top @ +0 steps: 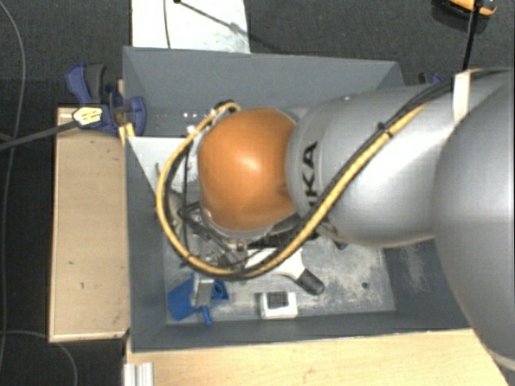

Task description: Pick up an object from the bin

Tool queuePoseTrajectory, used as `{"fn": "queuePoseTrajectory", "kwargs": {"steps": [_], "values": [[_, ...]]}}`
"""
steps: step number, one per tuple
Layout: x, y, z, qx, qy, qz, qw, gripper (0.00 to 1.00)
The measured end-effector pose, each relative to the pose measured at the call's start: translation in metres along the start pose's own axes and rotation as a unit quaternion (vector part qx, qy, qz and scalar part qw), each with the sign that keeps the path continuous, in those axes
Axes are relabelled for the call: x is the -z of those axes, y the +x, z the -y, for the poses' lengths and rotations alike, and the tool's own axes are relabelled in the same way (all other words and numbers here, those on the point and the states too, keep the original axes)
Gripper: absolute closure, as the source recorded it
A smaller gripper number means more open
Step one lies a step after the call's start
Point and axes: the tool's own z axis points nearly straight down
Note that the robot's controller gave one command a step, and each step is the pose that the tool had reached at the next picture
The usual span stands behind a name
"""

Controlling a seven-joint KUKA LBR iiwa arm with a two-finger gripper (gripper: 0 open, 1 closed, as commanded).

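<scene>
hand (211, 257): low in the bin (265, 79), under the orange wrist cover (241, 167); spread or pressed together, cannot tell.
thing: blue plastic piece (193, 297), just beside the hand, toward the near wall.
risk: an off-centre closing could shove it into the corner, grabbing nothing.

The arm (386, 167) is reaching across the bin (241, 334) from the right, and its orange cover (241, 167) is blocking the middle of the floor. Yellow cables (162, 195) are looping round the cover's left side, narrowing the gap to the left wall (143, 248). Below the cover, three things are crowding the front strip: a blue piece (191, 297) down to the left, a white block (276, 303) straight below, and a dark handle (311, 282) just right of that. Down to the cover's right, bare floor (362, 276) is lying open. Above the cover, the back wall (265, 79) is standing clear.
</scene>
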Motion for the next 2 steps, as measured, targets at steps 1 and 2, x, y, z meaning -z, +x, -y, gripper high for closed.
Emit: {"fn": "queuePoseTrajectory", "kwargs": {"steps": [1,2], "values": [[0.004,-0.002,0.001,-0.003,-0.001,0.0039,1.0000,0.00],[-0.033,-0.004,0.007,0.050,-0.001,0.0045,0.9987,0.00]]}}
